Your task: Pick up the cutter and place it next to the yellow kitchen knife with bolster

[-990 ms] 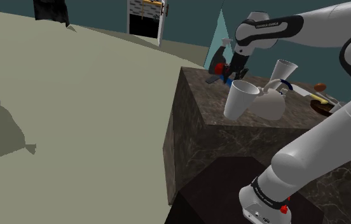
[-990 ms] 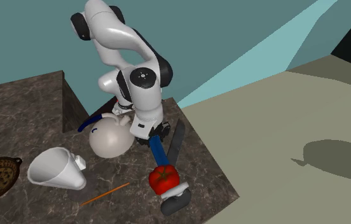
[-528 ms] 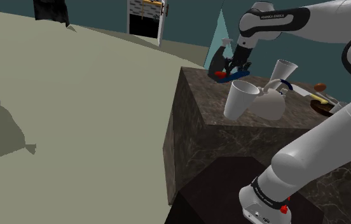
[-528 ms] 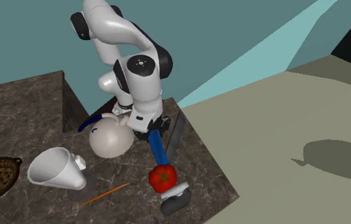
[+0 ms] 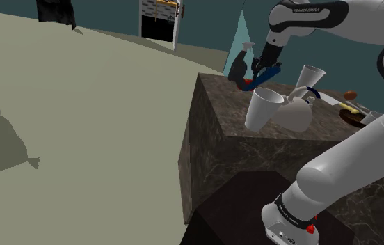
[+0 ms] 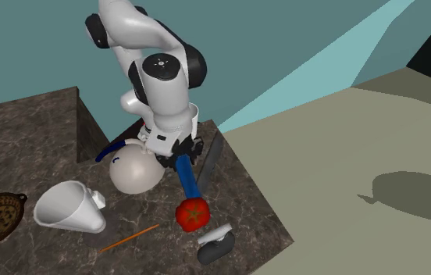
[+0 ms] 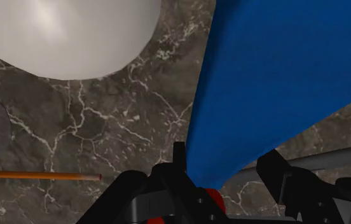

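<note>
The cutter, with a blue handle and a round red head, hangs tilted from the gripper, red end lowest. The black fingers clasp the blue handle between them. It is near the dark marble counter's corner, close to the edge that drops to the olive floor. Beyond that edge there is open room. A long grey bar lies just beside the gripper along the edge, and a grey-and-white piece sits near the corner. A thin orange stick lies further in on the counter.

A white round teapot with a blue handle stands just beside the arm. A white spouted cup stands upright. A dark round dish at the far end holds something yellowish, too small to name. A teal wall stands behind.
</note>
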`<action>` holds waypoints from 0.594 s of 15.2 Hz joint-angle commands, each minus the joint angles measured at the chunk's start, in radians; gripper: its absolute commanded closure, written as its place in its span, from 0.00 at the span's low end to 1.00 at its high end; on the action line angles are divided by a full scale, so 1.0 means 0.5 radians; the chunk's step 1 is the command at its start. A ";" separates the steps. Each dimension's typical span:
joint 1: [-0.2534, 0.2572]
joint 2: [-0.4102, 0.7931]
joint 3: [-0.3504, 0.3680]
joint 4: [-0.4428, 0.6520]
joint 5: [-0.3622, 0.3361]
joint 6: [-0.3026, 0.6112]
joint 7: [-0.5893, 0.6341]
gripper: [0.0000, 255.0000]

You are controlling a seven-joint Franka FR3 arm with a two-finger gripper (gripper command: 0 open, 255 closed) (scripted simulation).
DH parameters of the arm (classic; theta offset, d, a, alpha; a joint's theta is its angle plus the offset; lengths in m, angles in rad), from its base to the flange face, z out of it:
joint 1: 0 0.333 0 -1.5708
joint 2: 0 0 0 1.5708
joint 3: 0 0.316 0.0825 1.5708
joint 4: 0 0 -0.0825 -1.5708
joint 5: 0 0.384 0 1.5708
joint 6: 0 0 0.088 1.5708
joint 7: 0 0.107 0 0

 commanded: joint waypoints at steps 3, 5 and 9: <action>-0.073 -0.115 -0.088 -0.101 -0.048 -0.005 -0.146 1.00; -0.112 -0.162 -0.139 -0.143 -0.074 -0.006 -0.227 1.00; -0.192 -0.234 -0.248 -0.198 -0.127 -0.009 -0.398 1.00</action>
